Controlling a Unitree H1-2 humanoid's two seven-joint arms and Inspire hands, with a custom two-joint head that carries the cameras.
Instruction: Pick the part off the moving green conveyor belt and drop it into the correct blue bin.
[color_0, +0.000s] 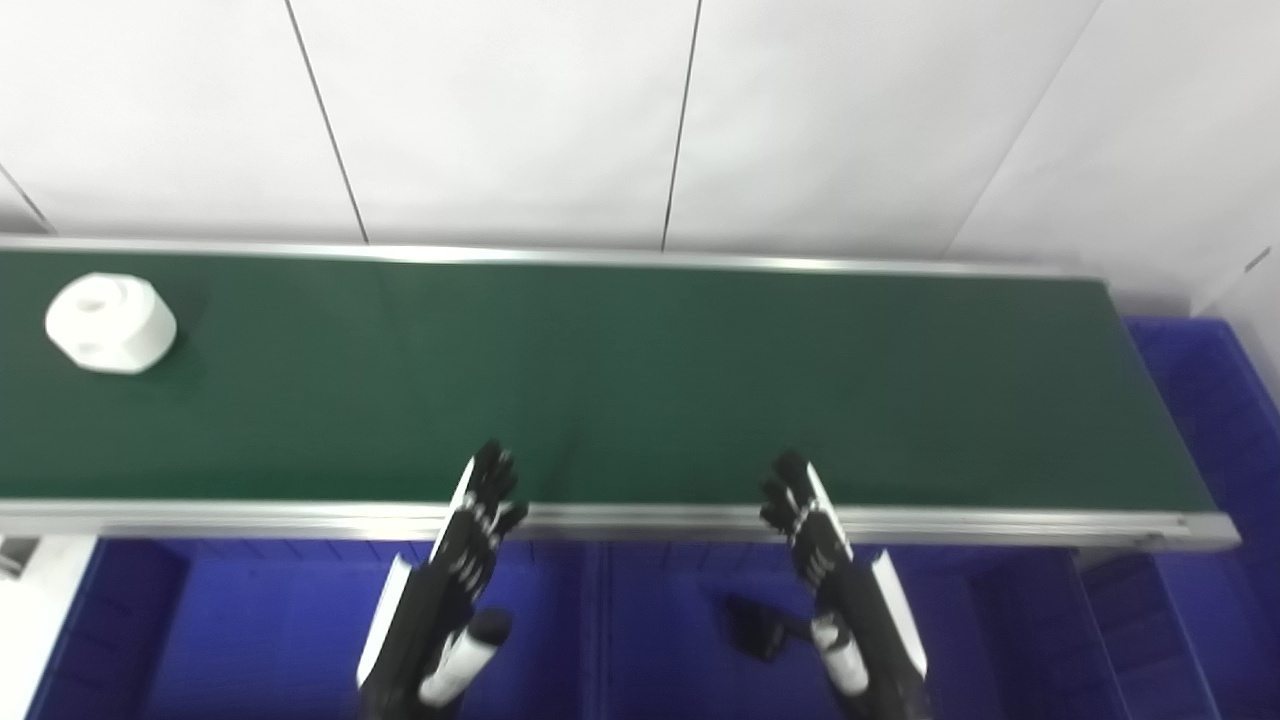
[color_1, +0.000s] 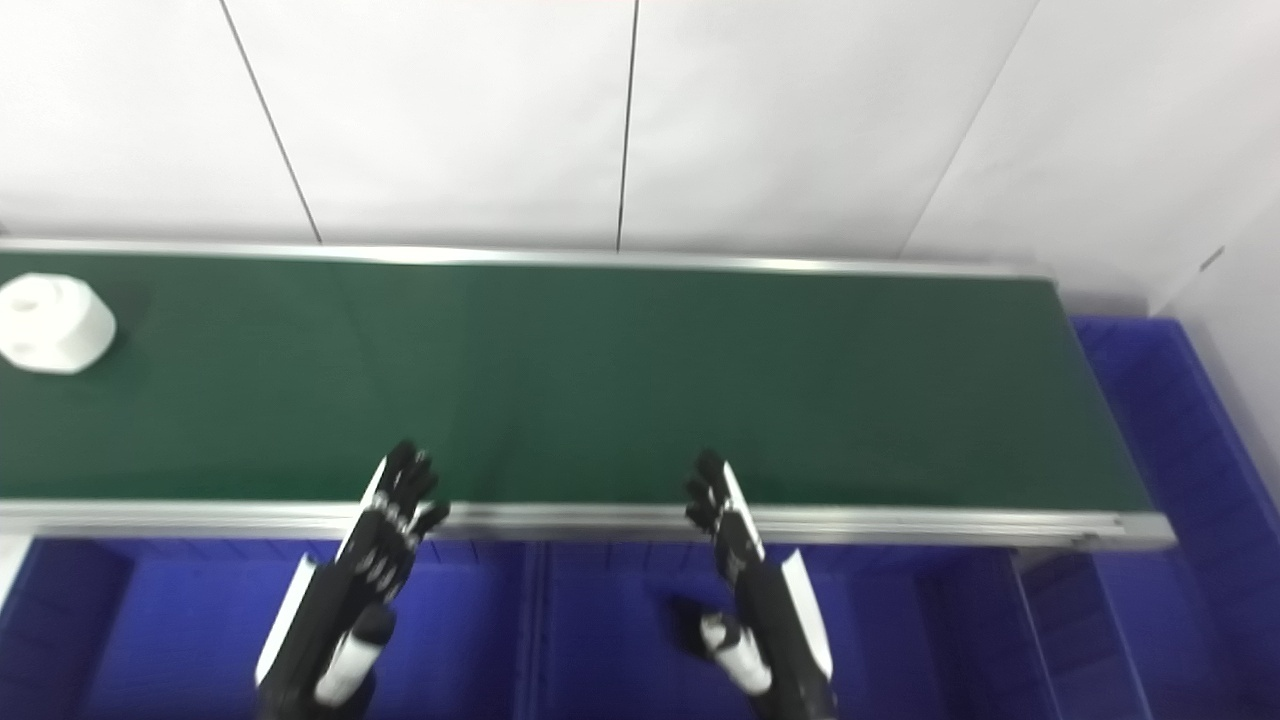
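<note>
A white chunky part (color_0: 110, 322) with holes in its top lies on the green conveyor belt (color_0: 640, 380) at the far left; it also shows in the right eye view (color_1: 55, 322). My left hand (color_0: 462, 560) is open and empty, fingers stretched over the belt's near rail, well right of the part. My right hand (color_0: 825, 560) is open and empty too, fingers over the near rail at mid-right. Blue bins (color_0: 260, 630) lie below the belt's near edge under both hands.
A divider (color_0: 592, 630) splits the near blue bins into left and right. Another blue bin (color_0: 1215, 400) sits past the belt's right end. A metal rail (color_0: 640, 520) edges the belt in front. A white panelled wall stands behind.
</note>
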